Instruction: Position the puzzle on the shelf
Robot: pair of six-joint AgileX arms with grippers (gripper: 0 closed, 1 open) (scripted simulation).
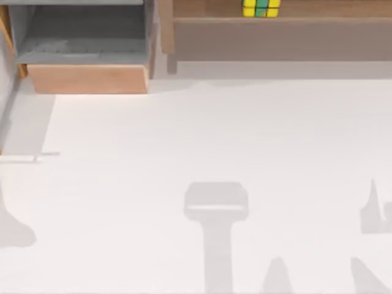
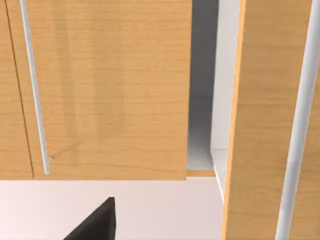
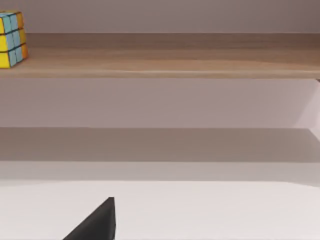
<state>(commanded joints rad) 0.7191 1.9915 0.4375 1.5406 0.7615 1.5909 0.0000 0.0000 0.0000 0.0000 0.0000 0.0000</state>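
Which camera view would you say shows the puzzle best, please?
The right wrist view: the puzzle sits side-on on the shelf plank, two faces visible. The top view shows it at the frame's upper edge, partly cut off. The left wrist view faces wooden panels.

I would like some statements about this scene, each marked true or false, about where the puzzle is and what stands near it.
1. The puzzle sits on the shelf's top plank. True.
2. The puzzle lies on the white table. False: it rests on the shelf at the table's far edge.
3. A claw is closed around the puzzle. False: nothing touches the puzzle in the top view or the right wrist view.
4. A grey-lined box with a light wood front stands to the left of the shelf. True.
5. The puzzle shows yellow squares. True.
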